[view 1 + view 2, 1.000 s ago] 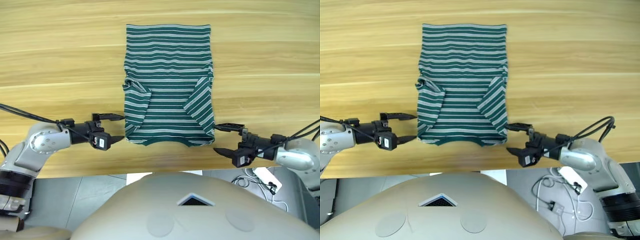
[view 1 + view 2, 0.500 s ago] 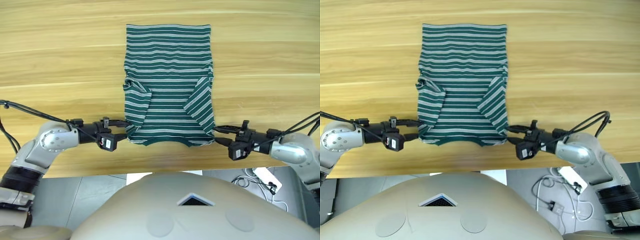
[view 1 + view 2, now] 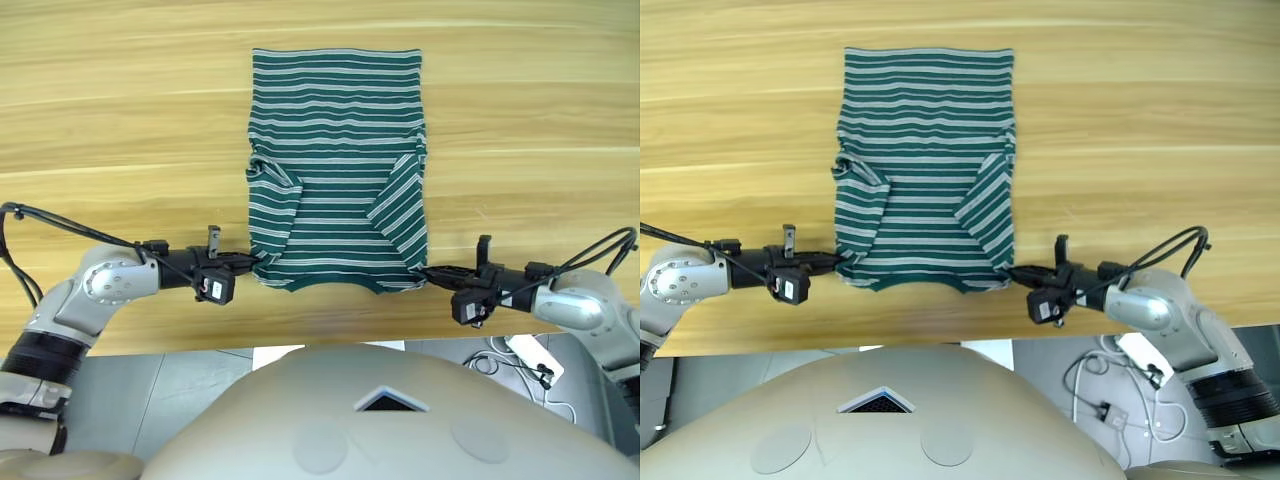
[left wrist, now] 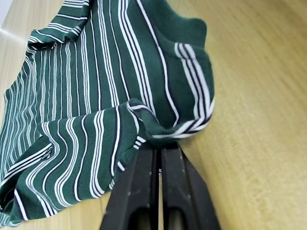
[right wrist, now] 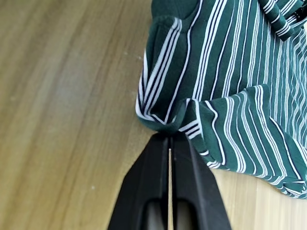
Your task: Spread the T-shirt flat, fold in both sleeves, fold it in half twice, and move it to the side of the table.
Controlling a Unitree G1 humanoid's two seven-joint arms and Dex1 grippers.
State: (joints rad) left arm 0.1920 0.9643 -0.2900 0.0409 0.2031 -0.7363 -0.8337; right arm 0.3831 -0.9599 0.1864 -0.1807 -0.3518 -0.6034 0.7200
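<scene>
The green T-shirt (image 3: 335, 170) with white stripes lies flat on the wooden table (image 3: 120, 120), both sleeves folded in over its body, collar end nearest me. My left gripper (image 3: 250, 263) is shut on the T-shirt's near left corner, and the cloth puckers at its fingertips (image 4: 158, 151). My right gripper (image 3: 425, 272) is shut on the near right corner, where the hem bunches against the black fingers (image 5: 169, 141). Both arms lie low along the table's front edge.
Bare wood stretches to both sides of the shirt and behind it. The table's front edge (image 3: 300, 345) runs just under both grippers. Cables and a white device (image 3: 530, 355) lie on the floor at the lower right.
Both grippers moved inward from beside the shirt to its near corners and went from open to shut on the cloth. The shirt's body has not shifted.
</scene>
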